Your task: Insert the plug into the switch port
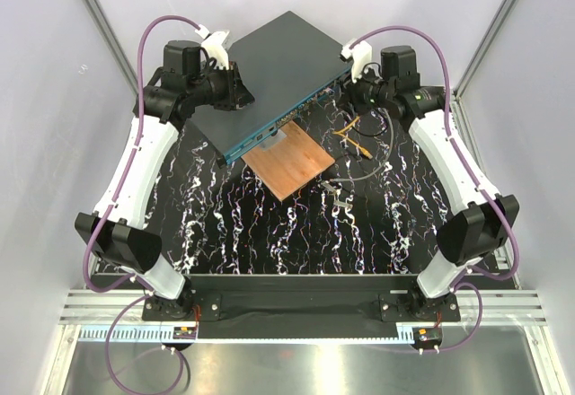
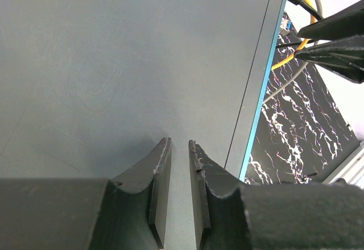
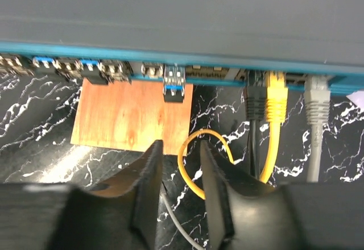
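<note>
Already in switch ports (image 3: 152,69): black plug (image 3: 255,102), yellow plug (image 3: 276,95), grey plug (image 3: 317,103); left pincer (image 2: 179,142) narrow, right pincer (image 3: 179,146) wider, both empty.

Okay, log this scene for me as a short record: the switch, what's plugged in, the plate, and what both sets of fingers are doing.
switch: flat dark box, teal front toward the arms
plugged in: black plug, yellow plug, grey plug, side by side in front ports
plate: copper-brown, flat on table, far edge hidden below switch front
left fingers: over switch top, narrow gap, empty
right fingers: apart, empty, facing the front ports
</note>
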Robot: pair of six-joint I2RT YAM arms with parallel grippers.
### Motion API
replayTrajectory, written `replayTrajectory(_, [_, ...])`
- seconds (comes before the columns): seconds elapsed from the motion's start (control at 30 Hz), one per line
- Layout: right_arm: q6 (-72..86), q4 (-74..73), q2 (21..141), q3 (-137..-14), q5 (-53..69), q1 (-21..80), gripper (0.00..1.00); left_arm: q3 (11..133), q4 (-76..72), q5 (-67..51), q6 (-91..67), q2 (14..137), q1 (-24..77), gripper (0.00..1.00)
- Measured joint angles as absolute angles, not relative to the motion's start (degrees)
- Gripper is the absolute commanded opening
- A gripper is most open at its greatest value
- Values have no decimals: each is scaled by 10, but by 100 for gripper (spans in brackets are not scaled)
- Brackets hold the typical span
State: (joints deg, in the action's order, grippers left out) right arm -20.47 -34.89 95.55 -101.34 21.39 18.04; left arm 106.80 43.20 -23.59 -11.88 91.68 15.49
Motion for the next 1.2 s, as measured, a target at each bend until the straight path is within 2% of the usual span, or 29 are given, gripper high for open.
replayTrajectory(0.37, [-183, -375, 999, -1085, 232, 180, 33, 1068, 432, -237, -119, 917, 155, 24])
replayTrajectory(1.2, [-168, -418, 1071, -1174, 232, 188, 33, 1068, 432, -238, -121, 917, 155, 24])
